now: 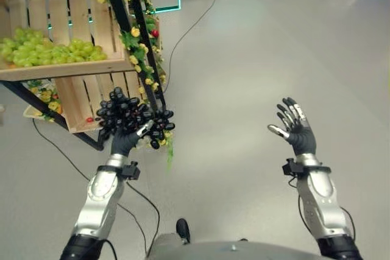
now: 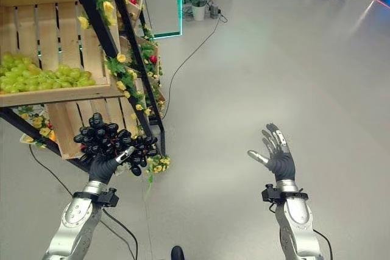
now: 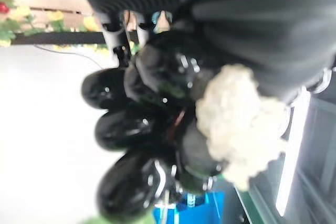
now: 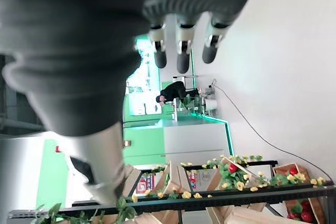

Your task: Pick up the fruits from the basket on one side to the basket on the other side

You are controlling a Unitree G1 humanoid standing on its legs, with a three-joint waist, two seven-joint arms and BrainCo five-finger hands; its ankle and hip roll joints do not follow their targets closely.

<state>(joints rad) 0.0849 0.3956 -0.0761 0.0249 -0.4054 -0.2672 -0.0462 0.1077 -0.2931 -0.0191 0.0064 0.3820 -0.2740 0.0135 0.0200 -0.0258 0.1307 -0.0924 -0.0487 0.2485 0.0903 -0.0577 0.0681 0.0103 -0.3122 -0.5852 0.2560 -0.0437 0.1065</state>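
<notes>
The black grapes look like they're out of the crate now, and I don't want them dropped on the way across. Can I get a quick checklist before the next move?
1. Left hand closed on the bunch of black grapes: ok, fingers curled under it, thumb against it.
2. Bunch clear of the wooden rack: ok, held out in front of its lower crate.
3. Whole bunch supported: cannot tell; part hangs over beside the flower garland.
4. Right hand free: ok, open and raised, holding nothing.
5. Green grapes undisturbed: ok, lying in the upper crate.
6. Target basket located: cannot tell.
</notes>
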